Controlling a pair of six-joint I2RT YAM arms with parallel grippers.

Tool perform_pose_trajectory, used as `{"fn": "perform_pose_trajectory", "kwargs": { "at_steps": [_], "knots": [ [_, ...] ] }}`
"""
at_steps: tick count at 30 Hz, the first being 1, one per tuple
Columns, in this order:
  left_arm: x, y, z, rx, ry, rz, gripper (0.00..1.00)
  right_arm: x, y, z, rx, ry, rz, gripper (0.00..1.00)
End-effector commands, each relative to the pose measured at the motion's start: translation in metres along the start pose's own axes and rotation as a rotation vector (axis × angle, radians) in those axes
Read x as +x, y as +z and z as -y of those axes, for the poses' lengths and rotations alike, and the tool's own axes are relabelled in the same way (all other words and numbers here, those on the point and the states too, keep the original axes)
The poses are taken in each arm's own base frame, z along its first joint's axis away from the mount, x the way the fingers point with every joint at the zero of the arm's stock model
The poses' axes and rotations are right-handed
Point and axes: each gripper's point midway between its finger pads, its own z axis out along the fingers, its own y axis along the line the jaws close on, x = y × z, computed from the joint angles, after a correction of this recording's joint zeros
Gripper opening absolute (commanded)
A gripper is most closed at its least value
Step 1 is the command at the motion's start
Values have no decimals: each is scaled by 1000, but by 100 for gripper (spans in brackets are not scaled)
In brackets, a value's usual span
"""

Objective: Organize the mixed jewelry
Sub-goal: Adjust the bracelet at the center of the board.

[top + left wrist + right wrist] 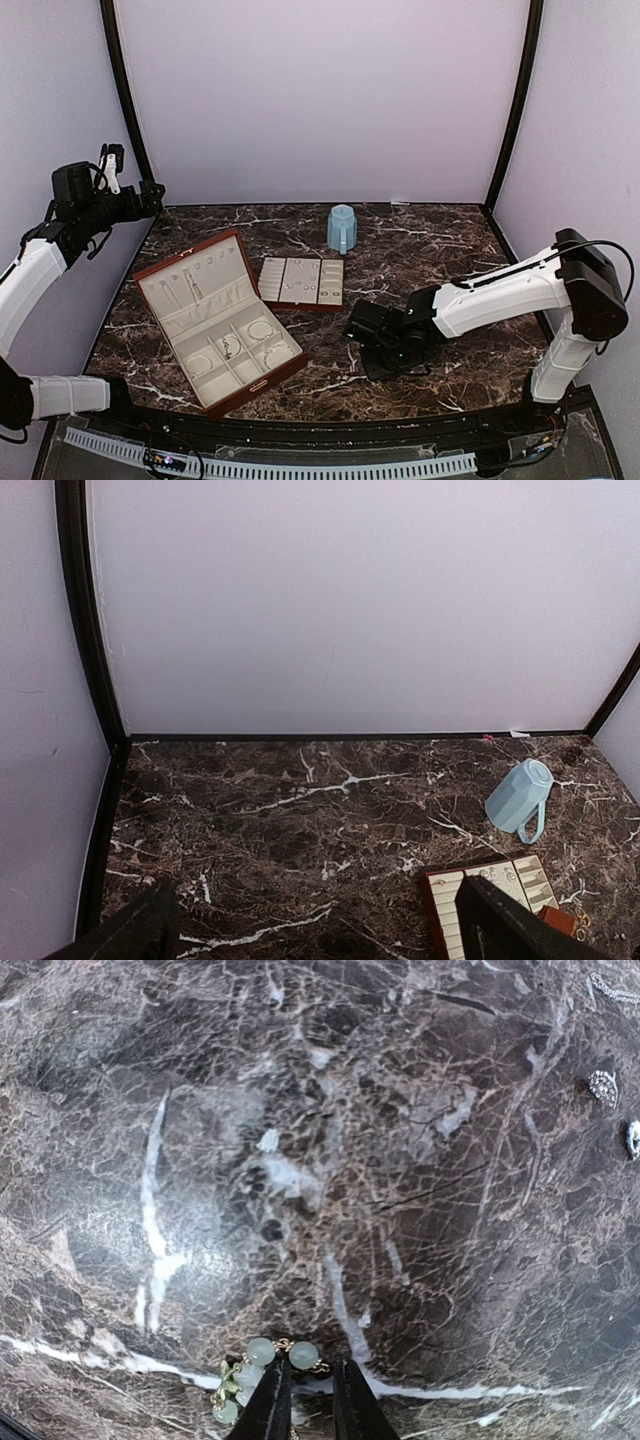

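**Lot: mixed jewelry (262, 328), sorting partly done.**

- **Stowed.** We count several hoops and bracelets in the lower compartments of the open reddish-brown box (258, 384), with small pieces hung on its cream-lined lid. More tiny pieces sit in the slots of the cream tray (271, 278), just beside the box.
- **Loose.** We see two silver studs (603, 1087) and a short chain (610, 985) on the counter (450, 240), well apart from box and tray. A beaded piece (262, 1360), pale green beads on a gold-coloured chain, lies at the tips of the right tool.
- **Right tool (308, 1372).** It is low over the counter, right of the tray, and set narrow. The gold chain runs in between its fingers, so we judge it to be letting go of the beaded piece, though the contact itself is barely visible.
- **Left tool (315, 915).** It is raised high at the left, spread wide and holding nothing.
- **Other.** A pale blue mug (342, 228) stands behind the tray.
- **Progress.** We judge the bulk to be sorted. The beaded piece, the studs and the chain are left to place.
- **Markings.** We find no brand, label or legible writing on box, tray or mug.
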Motion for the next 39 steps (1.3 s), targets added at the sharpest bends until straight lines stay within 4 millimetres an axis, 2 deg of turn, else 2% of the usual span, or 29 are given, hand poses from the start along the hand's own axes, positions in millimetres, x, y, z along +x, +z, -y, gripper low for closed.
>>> {"fn": "perform_pose_trajectory", "kwargs": {
  "at_steps": [1,15,24,31,39],
  "knots": [
    [-5,-6,3,9,14,29,99,-8,4,2,2,-6,15,16],
    [-4,-6,3,7,15,27,99,-20,7,-2,-38,-1,30,20],
    [-5,-6,3,8,14,28,99,-28,-4,4,-57,39,51,24],
    [-5,-6,3,8,15,29,99,-15,-10,7,-82,63,18,25],
    [-5,-6,4,13,12,28,99,0,-12,-7,-126,34,-2,28]
  ]
}}
